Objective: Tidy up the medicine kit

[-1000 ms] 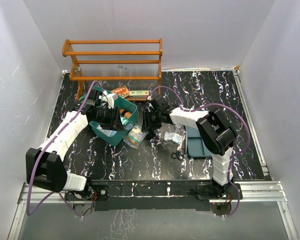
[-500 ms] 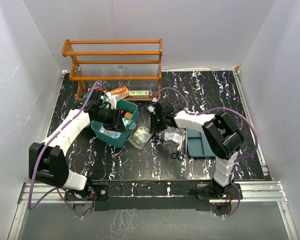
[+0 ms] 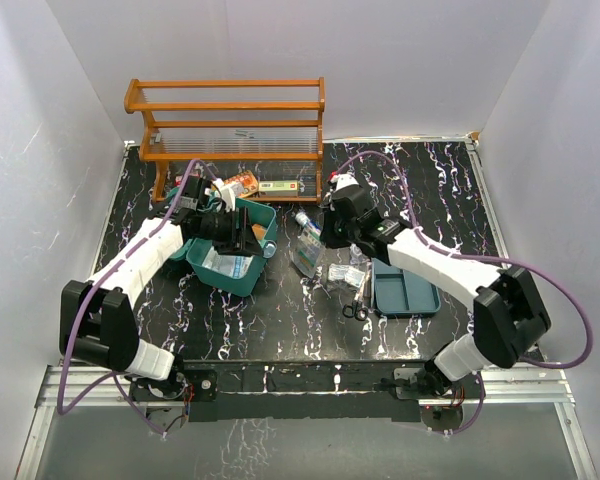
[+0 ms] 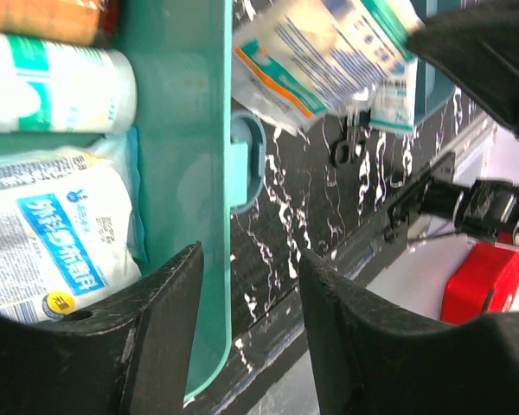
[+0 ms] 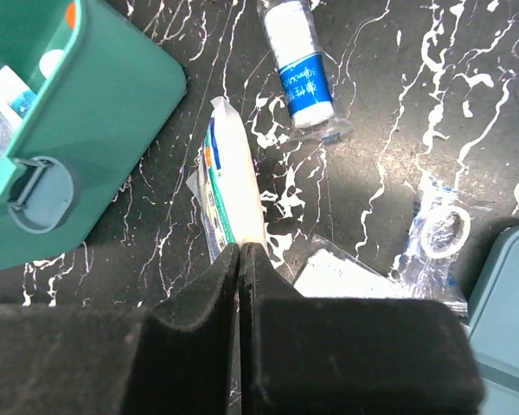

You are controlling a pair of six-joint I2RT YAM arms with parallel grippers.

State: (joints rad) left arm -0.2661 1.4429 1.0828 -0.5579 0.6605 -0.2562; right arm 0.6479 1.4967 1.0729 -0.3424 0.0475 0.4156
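One teal box (image 3: 242,283); one insert tray (image 3: 392,287); one rack (image 3: 230,83)

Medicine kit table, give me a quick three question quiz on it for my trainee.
1. True or false: the right gripper is shut on a flat packet.
2. Which gripper is at the teal box's rim?
3. The insert tray lies: A in the box; B on the table beside the scissors; C held in a gripper.
Key: 1 true; 2 the left gripper; 3 B.
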